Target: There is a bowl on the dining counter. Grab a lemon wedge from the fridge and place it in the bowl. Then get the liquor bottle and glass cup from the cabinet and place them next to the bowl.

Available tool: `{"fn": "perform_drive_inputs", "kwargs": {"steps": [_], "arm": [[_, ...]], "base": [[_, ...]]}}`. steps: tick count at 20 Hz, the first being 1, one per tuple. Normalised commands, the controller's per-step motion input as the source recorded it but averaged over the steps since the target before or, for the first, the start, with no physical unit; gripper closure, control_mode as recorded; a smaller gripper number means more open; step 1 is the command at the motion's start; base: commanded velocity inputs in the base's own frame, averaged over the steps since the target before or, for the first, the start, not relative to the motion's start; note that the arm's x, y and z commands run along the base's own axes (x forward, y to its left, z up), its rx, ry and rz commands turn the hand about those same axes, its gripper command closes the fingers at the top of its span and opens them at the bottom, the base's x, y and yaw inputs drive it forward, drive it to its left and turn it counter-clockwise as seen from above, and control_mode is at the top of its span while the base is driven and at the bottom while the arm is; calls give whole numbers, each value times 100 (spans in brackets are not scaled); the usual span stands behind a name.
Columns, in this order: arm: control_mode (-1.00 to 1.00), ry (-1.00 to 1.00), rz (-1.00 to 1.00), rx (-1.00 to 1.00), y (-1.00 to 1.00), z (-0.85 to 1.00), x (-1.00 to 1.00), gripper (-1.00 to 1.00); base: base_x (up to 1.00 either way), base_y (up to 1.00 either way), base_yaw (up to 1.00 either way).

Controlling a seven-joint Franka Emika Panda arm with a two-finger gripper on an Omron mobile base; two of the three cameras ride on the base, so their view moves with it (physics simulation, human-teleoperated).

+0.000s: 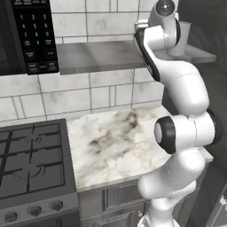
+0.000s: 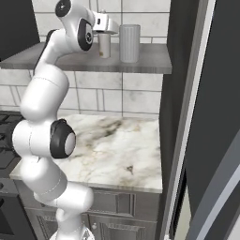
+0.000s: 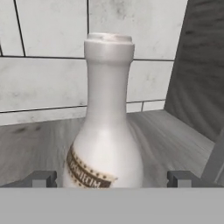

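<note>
Arm raised to the grey shelf (image 2: 56,60) above the marble worktop (image 2: 117,150). Gripper (image 3: 112,178) at shelf height, jaws wide apart, nothing held; the two fingertips (image 3: 41,178) straddle the liquor bottle (image 3: 107,131) at its upper body, gaps both sides, no contact yet.

Bottle stands upright on the shelf, toward its right end and mid-depth, tiled wall (image 3: 43,65) behind. In right base view the glass cup (image 2: 130,43) stands just beside the bottle, nearer the shelf's right edge, apart from it. Fridge door (image 2: 211,117) ajar at right.

Step in hand (judged): grasp bottle; lemon part can't be checked here, bowl and dining counter out of frame.

How to do well:
- bottle sits slightly left of centre btw tips; nudge to centre before closing so it doesn't get pushed over.
- grip on wide body, not the narrow neck; go a bit further fwd so pads cover the label band.
- close slow, then lift straight up before pulling back, clear of cup and shelf's right side wall.
</note>
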Motion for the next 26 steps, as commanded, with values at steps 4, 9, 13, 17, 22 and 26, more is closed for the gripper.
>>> {"fn": "perform_drive_inputs", "kwargs": {"steps": [4,9,13,17,22,26], "arm": [[-100,0,0,0,0,0,23,-100],[-100,0,0,0,0,0,17,100],[-100,0,0,0,0,0,6,100],[-100,-1,0,0,0,0,-2,100],[-100,-8,0,0,3,1,-38,100],[-100,-16,1,0,45,10,-78,100]], "base": [[0,0,0],[0,0,0],[0,0,0],[0,0,0],[0,0,0],[0,0,0]]}}
